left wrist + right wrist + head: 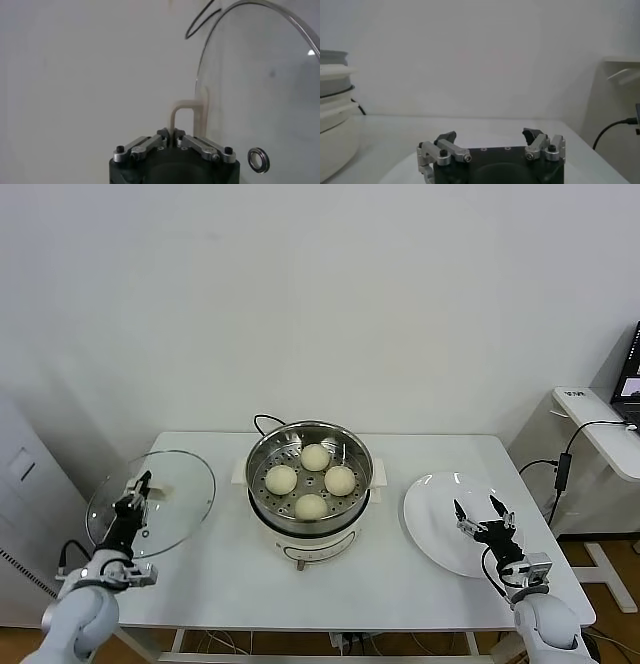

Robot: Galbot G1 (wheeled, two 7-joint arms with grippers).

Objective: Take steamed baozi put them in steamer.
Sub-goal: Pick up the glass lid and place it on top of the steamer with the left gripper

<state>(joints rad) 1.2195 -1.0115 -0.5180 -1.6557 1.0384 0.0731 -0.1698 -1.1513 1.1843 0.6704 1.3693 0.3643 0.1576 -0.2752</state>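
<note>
Meanwhile, four steamed baozi point(316, 456) sat in the steamer point(309, 446); left claw point(139, 488) clamped the glass lid's handle point(184, 118), right claw point(479, 513) gaped empty over the plate point(432, 529).

Head camera looks down over the table point(210, 574); 2 wrist cameras face forward, low, close.
</note>
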